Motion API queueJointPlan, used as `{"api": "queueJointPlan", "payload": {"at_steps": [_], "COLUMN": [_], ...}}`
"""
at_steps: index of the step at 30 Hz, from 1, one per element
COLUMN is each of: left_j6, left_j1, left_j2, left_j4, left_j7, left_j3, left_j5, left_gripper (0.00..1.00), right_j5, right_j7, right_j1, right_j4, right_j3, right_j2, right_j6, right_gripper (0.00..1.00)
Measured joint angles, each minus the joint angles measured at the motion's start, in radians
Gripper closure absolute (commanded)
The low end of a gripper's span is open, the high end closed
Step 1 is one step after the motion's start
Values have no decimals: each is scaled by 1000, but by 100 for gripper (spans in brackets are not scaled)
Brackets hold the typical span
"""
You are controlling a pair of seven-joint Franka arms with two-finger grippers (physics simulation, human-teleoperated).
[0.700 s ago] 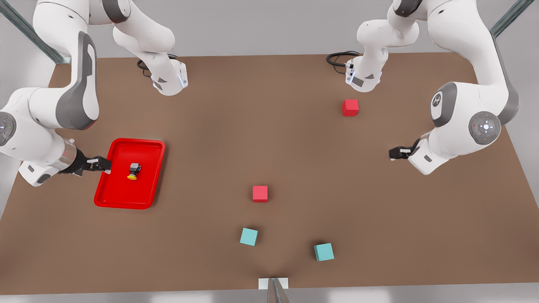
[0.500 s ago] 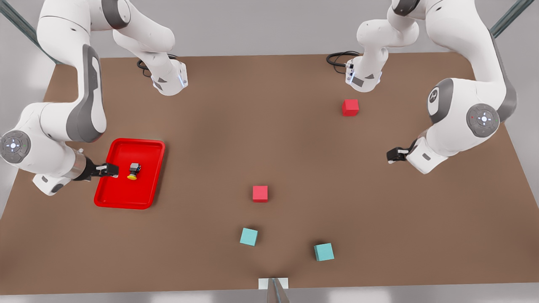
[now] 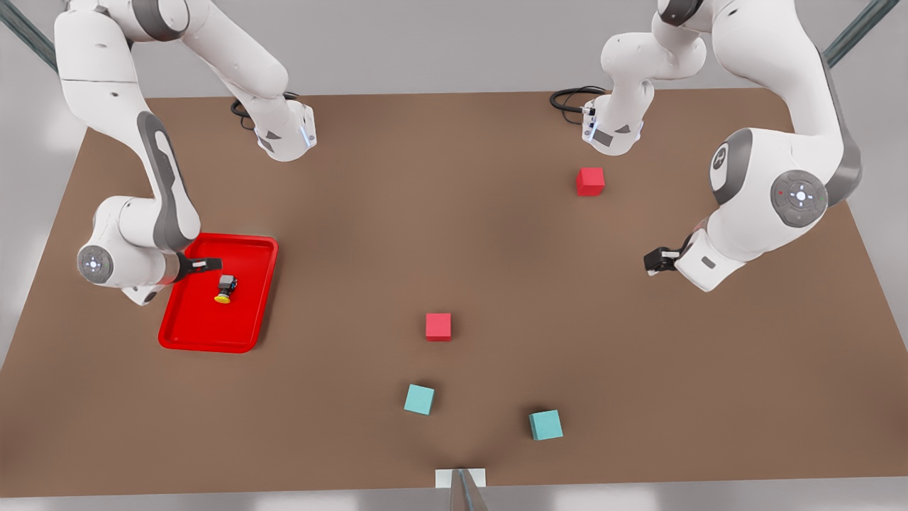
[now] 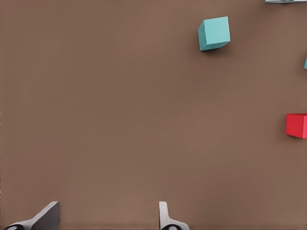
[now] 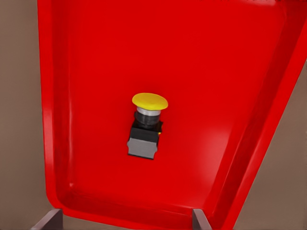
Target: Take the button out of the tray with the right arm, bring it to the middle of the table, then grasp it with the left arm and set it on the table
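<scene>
The button [image 3: 225,289] lies on its side in the red tray [image 3: 206,323] at the front view's left, its yellow cap toward the table's near edge. My right gripper [image 3: 204,265] hovers over the tray's far left part, just short of the button. In the right wrist view its fingertips [image 5: 52,219] stand apart, open and holding nothing, with the button [image 5: 146,127] ahead of them on the tray [image 5: 220,72]. At the front view's right my left gripper [image 3: 652,261] hangs above bare table. Its fingers [image 4: 165,219] are spread, so it is open and holds nothing.
Two red cubes [image 3: 590,181] [image 3: 438,326] and two teal cubes [image 3: 419,399] [image 3: 545,424] sit on the brown table [image 3: 454,213]. The left wrist view catches a teal cube [image 4: 214,33] and a red cube [image 4: 297,125]. Both arm bases stand at the far edge.
My right gripper has swung in from outside the tray's left rim to above the tray, closer to the button. The left gripper has drifted slightly toward the table's middle.
</scene>
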Motion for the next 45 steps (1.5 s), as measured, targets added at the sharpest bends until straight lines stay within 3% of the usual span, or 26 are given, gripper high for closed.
{"api": "queueJointPlan", "payload": {"at_steps": [7,17,31,36,45], "left_j6": [-14,-36,-43,-37,-30], "left_j1": [-13,-46,-50,-45,-50], "left_j2": [4,-2,6,30,54], "left_j4": [-1,-4,-8,-7,-6], "left_j7": [-17,-40,-63,-68,-72], "left_j3": [0,0,0,0,0], "left_j5": [15,17,18,17,20], "left_gripper": [0,0,0,0,0], "right_j5": [-69,-80,-128,-206,-259], "right_j7": [-14,17,53,61,73], "right_j1": [-14,-110,-148,-165,-186], "right_j4": [-38,-130,-168,-245,-240], "right_j3": [43,104,104,166,170], "right_j2": [70,30,72,30,69], "right_j6": [211,351,447,470,489], "right_gripper": [0,0,0,0,0]}}
